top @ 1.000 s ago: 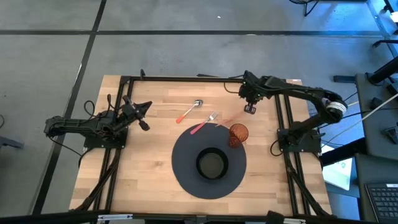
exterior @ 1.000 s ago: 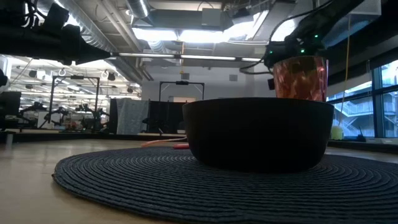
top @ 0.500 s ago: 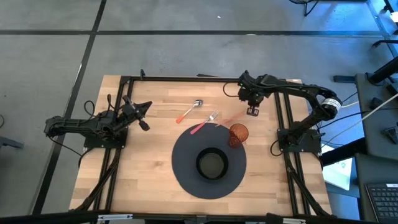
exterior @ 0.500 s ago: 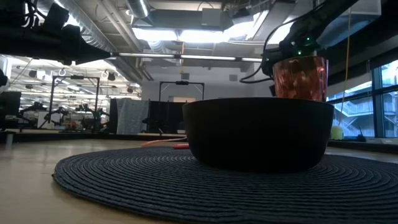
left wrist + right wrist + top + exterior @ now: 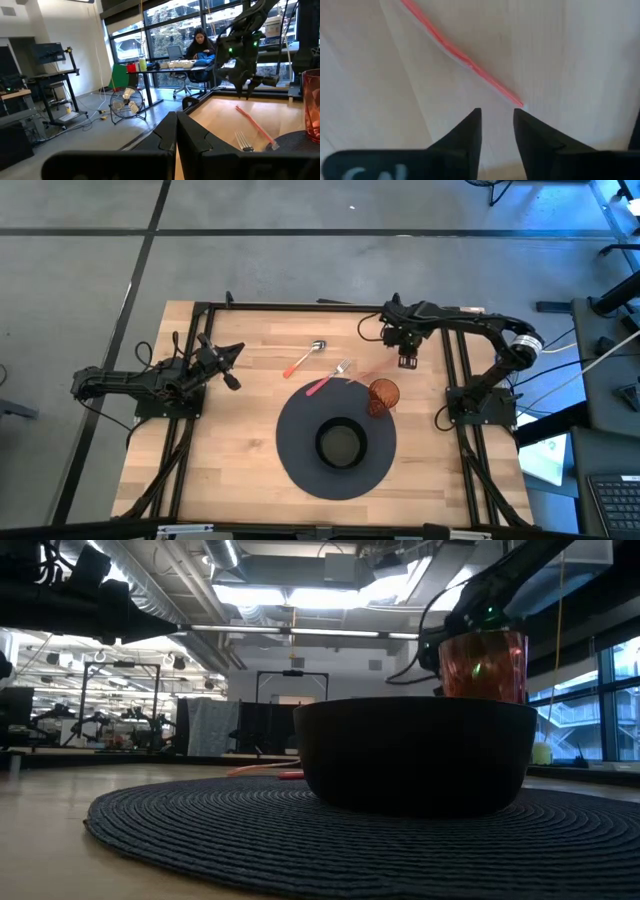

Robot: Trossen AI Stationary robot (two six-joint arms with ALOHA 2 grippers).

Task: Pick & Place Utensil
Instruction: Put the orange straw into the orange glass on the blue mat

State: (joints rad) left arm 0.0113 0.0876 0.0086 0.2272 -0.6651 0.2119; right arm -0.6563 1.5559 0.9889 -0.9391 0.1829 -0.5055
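We find the right gripper (image 5: 408,362) hovering over the far right part of the wooden table (image 5: 240,450), its two dark fingers (image 5: 465,135) parted by a narrow gap and gripping nothing. Through its wrist camera we look straight down on the bare wood, where the end of a thin pink-red handle (image 5: 465,62) lies just ahead of the fingertips, apart from them. From above, we see a faint pink utensil (image 5: 368,374) lying on the wood between this gripper and the amber cup (image 5: 384,393), though we cannot tell what kind of utensil it is.

The cup stands at the far right edge of the round dark woven mat (image 5: 300,455), with a dark bowl (image 5: 340,444) in the mat's middle. A fork with a red handle (image 5: 330,378) lies at the mat's far rim, its tines pointing away from the mat. A spoon with an orange-red handle (image 5: 305,359) lies on the wood a little farther left, well apart from the mat.

The left gripper (image 5: 233,365) waits at the table's left side, its fingers (image 5: 192,135) pressed together and empty. Beyond the table, a person sits at a desk (image 5: 199,47) by the windows.
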